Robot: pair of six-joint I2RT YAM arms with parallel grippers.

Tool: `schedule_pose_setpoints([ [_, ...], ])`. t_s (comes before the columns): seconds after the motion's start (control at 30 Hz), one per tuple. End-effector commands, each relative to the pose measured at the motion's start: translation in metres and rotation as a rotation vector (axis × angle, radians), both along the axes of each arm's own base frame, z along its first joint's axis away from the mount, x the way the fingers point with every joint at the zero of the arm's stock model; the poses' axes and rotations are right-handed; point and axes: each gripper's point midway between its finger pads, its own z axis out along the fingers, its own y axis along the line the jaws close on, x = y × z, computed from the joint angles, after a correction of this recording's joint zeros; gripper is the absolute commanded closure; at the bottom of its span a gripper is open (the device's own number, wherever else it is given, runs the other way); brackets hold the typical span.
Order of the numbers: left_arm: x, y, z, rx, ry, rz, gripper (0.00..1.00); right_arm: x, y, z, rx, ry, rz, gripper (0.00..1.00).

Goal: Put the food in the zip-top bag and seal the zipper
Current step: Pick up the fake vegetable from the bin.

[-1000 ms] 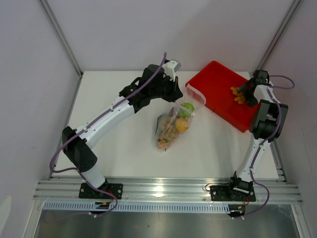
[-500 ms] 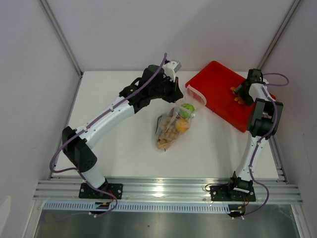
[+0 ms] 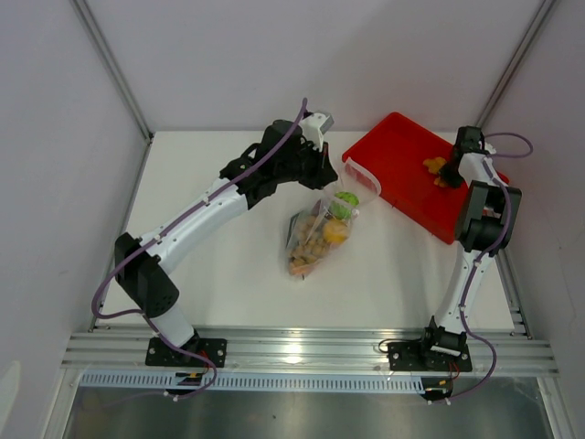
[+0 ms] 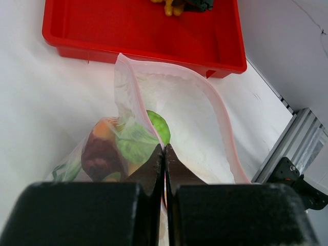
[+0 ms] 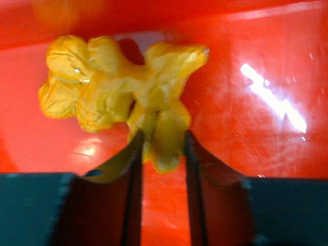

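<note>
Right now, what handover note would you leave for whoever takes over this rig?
Left gripper: shut on the zip-top bag at its rim, holding the mouth open.
Right gripper: closing on the yellow lumpy piece, which lies in the red tray.
Done: most food is in the bag.
Left: carry that piece into the bag, then seal the zipper, which is open.

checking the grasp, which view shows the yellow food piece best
Right wrist: the yellow piece fills the frame, a lobe inside the right gripper. Top external shows a speck; left wrist, a cropped edge.
</note>
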Motion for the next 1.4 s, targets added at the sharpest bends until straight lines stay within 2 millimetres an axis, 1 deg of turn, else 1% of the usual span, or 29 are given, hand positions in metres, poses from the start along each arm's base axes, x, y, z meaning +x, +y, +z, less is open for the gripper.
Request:
schedule_pose_setpoints([
  [0.0, -0.003, 0.005, 0.036, -0.079, -0.066, -0.004, 0.99, 0.003, 0.003, -0.006, 0.000, 0.016, 0.012, 0.75],
  [0.1, -0.002, 0.005, 0.034, -0.077, -0.062, -0.003, 0.99, 0.007, 0.009, 0.008, 0.017, -0.029, 0.032, 0.86],
  [0.13, -0.001, 0.005, 0.034, -0.078, -0.062, -0.005, 0.99, 0.009, 0.010, 0.025, 0.017, -0.067, 0.041, 0.97],
  [0.17, -0.001, 0.005, 0.032, -0.076, -0.059, -0.005, 0.99, 0.008, 0.012, 0.031, 0.020, -0.080, 0.043, 1.00],
  [0.2, -0.001, 0.005, 0.031, -0.075, -0.056, -0.007, 1.00, 0.006, 0.014, 0.039, 0.017, -0.092, 0.044, 1.00],
  [0.23, 0.001, 0.006, 0.030, -0.073, -0.055, -0.003, 1.00, 0.005, 0.016, 0.065, 0.003, -0.134, 0.050, 1.00],
  [0.3, 0.002, 0.006, 0.030, -0.071, -0.053, -0.001, 1.00, -0.003, 0.021, 0.079, -0.023, -0.156, 0.055, 1.00],
  [0.33, 0.001, 0.006, 0.029, -0.071, -0.048, -0.003, 0.99, -0.008, 0.021, 0.104, -0.043, -0.196, 0.057, 1.00],
  [0.43, 0.000, 0.007, 0.031, -0.075, -0.049, -0.004, 0.99, -0.024, 0.027, 0.121, -0.077, -0.215, 0.068, 1.00],
  [0.47, 0.000, 0.007, 0.030, -0.075, -0.048, -0.004, 1.00, -0.030, 0.029, 0.141, -0.090, -0.250, 0.068, 1.00],
  [0.53, -0.002, 0.007, 0.032, -0.084, -0.051, -0.007, 0.99, -0.042, 0.034, 0.142, -0.082, -0.252, 0.073, 1.00],
  [0.57, -0.002, 0.007, 0.031, -0.083, -0.049, -0.009, 0.99, -0.046, 0.037, 0.155, -0.080, -0.276, 0.078, 1.00],
  [0.6, -0.003, 0.008, 0.034, -0.085, -0.053, -0.007, 0.99, -0.050, 0.040, 0.158, -0.081, -0.278, 0.088, 1.00],
  [0.67, -0.003, 0.008, 0.034, -0.084, -0.051, -0.007, 0.99, -0.059, 0.051, 0.164, -0.090, -0.271, 0.112, 1.00],
  [0.7, -0.003, 0.009, 0.033, -0.080, -0.054, -0.007, 0.99, -0.065, 0.057, 0.178, -0.102, -0.292, 0.127, 1.00],
  [0.77, -0.002, 0.010, 0.034, -0.076, -0.056, 0.003, 1.00, -0.075, 0.073, 0.183, -0.106, -0.288, 0.168, 1.00],
  [0.8, -0.001, 0.010, 0.032, -0.072, -0.056, 0.003, 1.00, -0.084, 0.079, 0.199, -0.123, -0.316, 0.181, 1.00],
  [0.83, -0.001, 0.010, 0.032, -0.072, -0.054, 0.005, 1.00, -0.090, 0.085, 0.206, -0.126, -0.328, 0.195, 1.00],
  [0.9, 0.000, 0.008, 0.028, -0.066, -0.049, 0.003, 0.99, -0.106, 0.106, 0.208, -0.121, -0.316, 0.248, 1.00],
  [0.93, 0.000, 0.008, 0.028, -0.066, -0.049, 0.002, 0.99, -0.118, 0.112, 0.225, -0.132, -0.347, 0.266, 1.00],
  [0.97, 0.001, 0.008, 0.028, -0.066, -0.049, 0.003, 0.99, -0.126, 0.135, 0.226, -0.130, -0.345, 0.323, 1.00],
  [1.0, 0.002, 0.008, 0.027, -0.063, -0.049, 0.002, 0.99, -0.138, 0.141, 0.228, -0.140, -0.330, 0.342, 1.00],
  [1.03, 0.001, 0.007, 0.027, -0.062, -0.050, 0.000, 0.99, -0.152, 0.147, 0.244, -0.151, -0.358, 0.360, 1.00],
  [1.1, 0.002, 0.008, 0.027, -0.055, -0.056, 0.003, 0.99, -0.176, 0.161, 0.248, -0.169, -0.333, 0.413, 1.00],
  [1.13, 0.002, 0.010, 0.027, -0.052, -0.057, 0.008, 0.99, -0.191, 0.163, 0.263, -0.171, -0.367, 0.424, 1.00],
  [1.2, 0.003, 0.012, 0.026, -0.043, -0.066, 0.016, 1.00, -0.209, 0.170, 0.274, -0.154, -0.378, 0.462, 1.00],
  [1.23, 0.003, 0.013, 0.025, -0.040, -0.067, 0.017, 0.99, -0.224, 0.170, 0.273, -0.148, -0.347, 0.476, 1.00],
  [1.27, 0.003, 0.013, 0.025, -0.037, -0.070, 0.015, 0.99, -0.236, 0.172, 0.283, -0.141, -0.369, 0.489, 1.00],
  [1.37, 0.002, 0.014, 0.025, -0.038, -0.082, 0.014, 0.99, -0.269, 0.180, 0.288, -0.090, -0.333, 0.542, 1.00],
])
